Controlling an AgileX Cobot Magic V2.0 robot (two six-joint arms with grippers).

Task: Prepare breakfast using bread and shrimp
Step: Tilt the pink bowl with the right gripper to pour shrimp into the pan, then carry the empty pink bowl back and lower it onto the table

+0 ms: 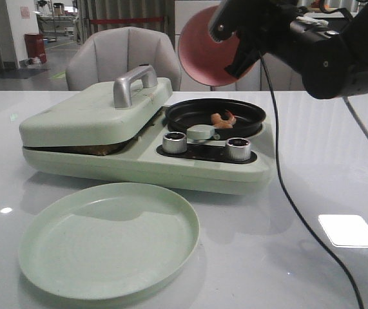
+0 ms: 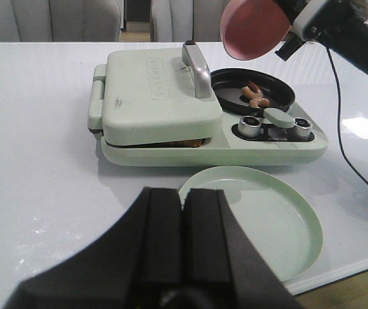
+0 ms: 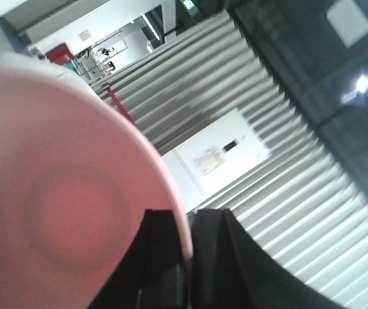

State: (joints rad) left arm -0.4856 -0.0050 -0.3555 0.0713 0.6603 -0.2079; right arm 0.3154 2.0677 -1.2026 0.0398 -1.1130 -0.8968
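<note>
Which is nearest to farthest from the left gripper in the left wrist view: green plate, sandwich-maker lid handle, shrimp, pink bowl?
From the left gripper:
1. Green plate, just ahead on the near table edge.
2. Lid handle, on top of the closed lid.
3. Shrimp, in the black pan past the knobs.
4. Pink bowl, held tilted above the pan by the right gripper.

We can read no text anywhere. The lid of the green breakfast maker (image 2: 154, 87) carries embossed lettering, too blurred for us to make out. A white door (image 3: 219, 158) seen in the right wrist view bears a small notice, also illegible.
</note>
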